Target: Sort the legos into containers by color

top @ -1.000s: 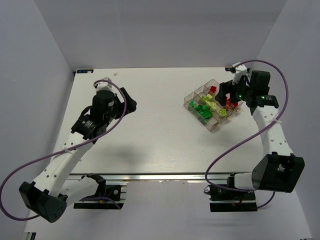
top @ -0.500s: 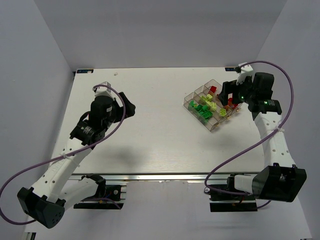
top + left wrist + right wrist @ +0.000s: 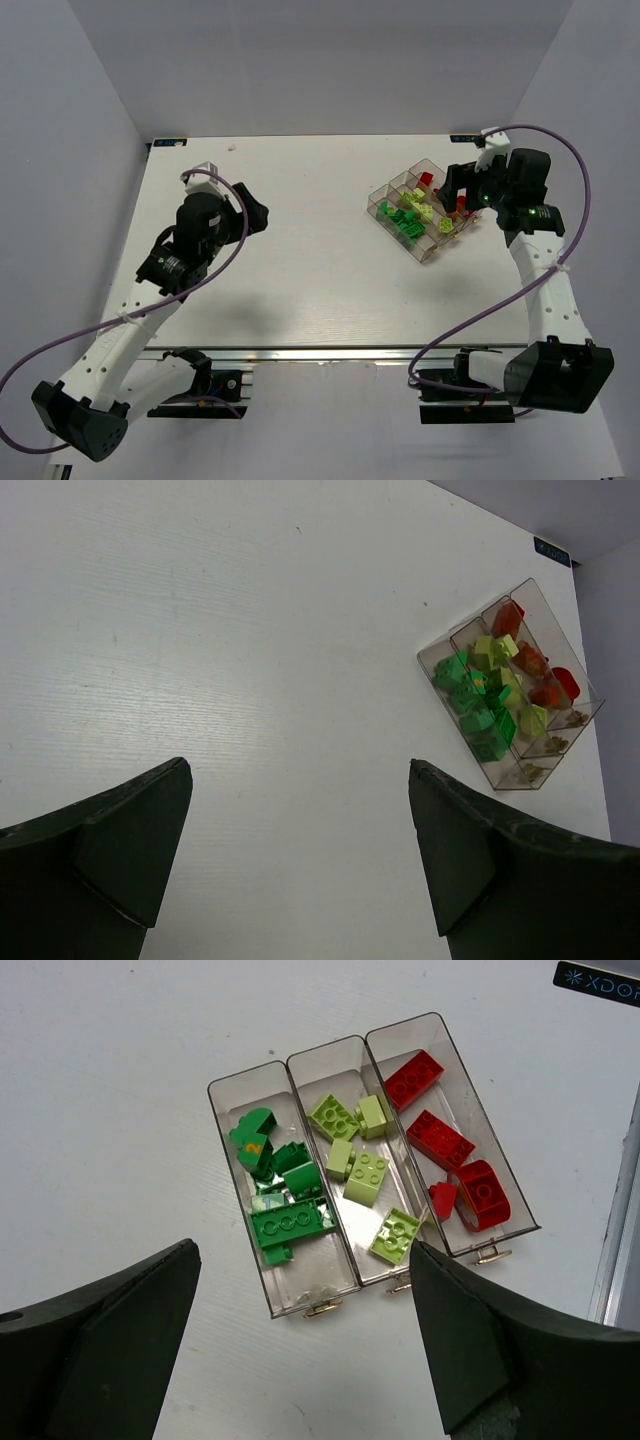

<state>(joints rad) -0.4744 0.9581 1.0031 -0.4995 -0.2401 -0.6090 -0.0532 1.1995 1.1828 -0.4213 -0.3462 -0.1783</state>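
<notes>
My left hand (image 3: 298, 820) hangs spread wide and empty, well to the left of the tray (image 3: 318, 1282). In the tray, the green bricks (image 3: 290, 1222) fill the left slot, the pale yellow-green bricks (image 3: 366, 1173) the middle, the red bricks (image 3: 440, 1140) the right. My right hand (image 3: 303, 1270) hovers above the tray, fingers spread, pinching nothing.
</notes>
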